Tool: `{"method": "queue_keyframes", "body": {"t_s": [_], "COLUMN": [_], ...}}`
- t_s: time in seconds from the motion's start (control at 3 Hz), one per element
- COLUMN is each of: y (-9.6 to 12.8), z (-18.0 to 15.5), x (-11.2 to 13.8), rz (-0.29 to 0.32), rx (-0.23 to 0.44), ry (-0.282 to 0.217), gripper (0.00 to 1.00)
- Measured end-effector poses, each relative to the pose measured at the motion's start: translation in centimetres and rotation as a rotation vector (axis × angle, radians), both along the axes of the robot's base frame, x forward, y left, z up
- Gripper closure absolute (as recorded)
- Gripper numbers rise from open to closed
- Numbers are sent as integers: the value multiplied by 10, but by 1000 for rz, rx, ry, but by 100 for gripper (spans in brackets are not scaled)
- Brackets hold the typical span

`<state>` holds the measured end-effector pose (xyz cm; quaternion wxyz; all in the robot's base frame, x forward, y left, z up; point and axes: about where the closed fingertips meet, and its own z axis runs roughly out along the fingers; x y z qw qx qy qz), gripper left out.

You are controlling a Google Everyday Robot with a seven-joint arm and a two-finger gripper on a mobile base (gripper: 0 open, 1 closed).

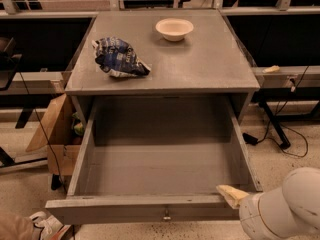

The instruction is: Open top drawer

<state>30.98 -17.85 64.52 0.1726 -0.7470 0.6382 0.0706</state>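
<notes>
Standing pulled far out beneath the bench (200, 69) top, the top drawer (160, 171) showed its grey inside. Near right, the end effector (231, 194) lay at the drawer's front corner, fully open.

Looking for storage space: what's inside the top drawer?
The top drawer shows only bare grey floor and walls. The hand at its front right corner covers that spot, and the drawer's front hides the floor strip behind it.
</notes>
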Motion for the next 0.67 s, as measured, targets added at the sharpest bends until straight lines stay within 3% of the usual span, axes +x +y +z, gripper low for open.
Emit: {"method": "queue_keyframes", "body": {"t_s": [0.33, 0.67], "y": [15, 15], "z": [28, 29], "x": [5, 5], "rz": [31, 31], "rx": [-29, -29], "ry": [-60, -61], "gripper": [0, 0]}}
